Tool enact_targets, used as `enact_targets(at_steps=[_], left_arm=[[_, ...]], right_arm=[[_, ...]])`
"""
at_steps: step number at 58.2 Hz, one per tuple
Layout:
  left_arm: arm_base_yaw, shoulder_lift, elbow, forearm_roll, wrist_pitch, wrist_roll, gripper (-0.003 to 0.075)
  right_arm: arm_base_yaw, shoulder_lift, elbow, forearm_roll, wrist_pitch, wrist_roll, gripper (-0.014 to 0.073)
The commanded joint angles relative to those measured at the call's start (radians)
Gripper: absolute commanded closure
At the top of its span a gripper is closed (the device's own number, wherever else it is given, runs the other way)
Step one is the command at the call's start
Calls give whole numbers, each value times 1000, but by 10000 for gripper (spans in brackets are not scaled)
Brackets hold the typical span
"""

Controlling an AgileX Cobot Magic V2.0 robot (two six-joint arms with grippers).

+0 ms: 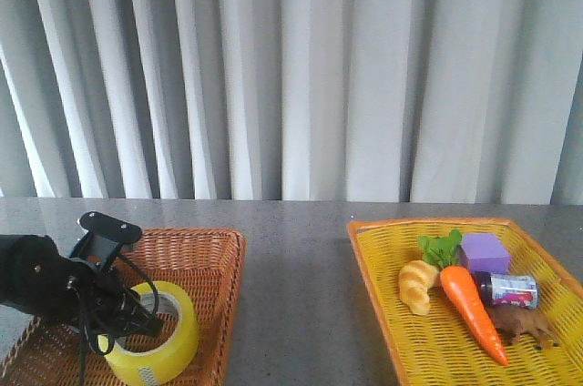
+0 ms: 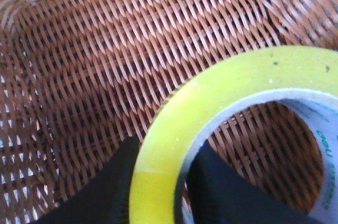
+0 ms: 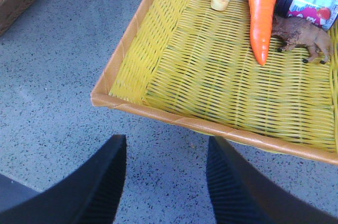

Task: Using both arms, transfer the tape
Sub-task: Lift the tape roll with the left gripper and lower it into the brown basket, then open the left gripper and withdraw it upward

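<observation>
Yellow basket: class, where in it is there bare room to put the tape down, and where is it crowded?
The yellow basket is bare across its near-left weave, between its left rim and the carrot. Its far-right part is crowded: croissant, carrot, purple block, small jar and toy animal. The grey table between the two baskets is also free.

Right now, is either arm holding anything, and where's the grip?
Left gripper holds the tape by its wall: one jaw outside, one inside the core. Right gripper is open and holds nothing.

Matte black left arm (image 1: 36,286), loose black cables; ribbed black fingers (image 3: 100,182)
</observation>
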State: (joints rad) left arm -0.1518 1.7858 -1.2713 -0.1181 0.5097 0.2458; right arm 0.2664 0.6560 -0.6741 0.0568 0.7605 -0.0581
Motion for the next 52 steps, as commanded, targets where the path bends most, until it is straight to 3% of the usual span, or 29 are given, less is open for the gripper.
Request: enact_targets(at_steps=[1,11,18,41,52], left_arm=[[1,-49,-25,-18,-63,-19,494],[1,-56,-26,-18,-38,-19,295],[1,-100,-26,-18,-22,-19,221],[1,-471,-9,-23,214,-20,217],[1,-708,184,-28,191,-19,217]], right_arm=[[-6,-1,-27,4,-55,-7,251],[-6,-1,-27,3,-56,-7,251],[-6,-1,-27,3,-59,-7,251],[-6,-1,-27,1,-59,-7,251],[-6,-1,-27,1,-59,-7,251]])
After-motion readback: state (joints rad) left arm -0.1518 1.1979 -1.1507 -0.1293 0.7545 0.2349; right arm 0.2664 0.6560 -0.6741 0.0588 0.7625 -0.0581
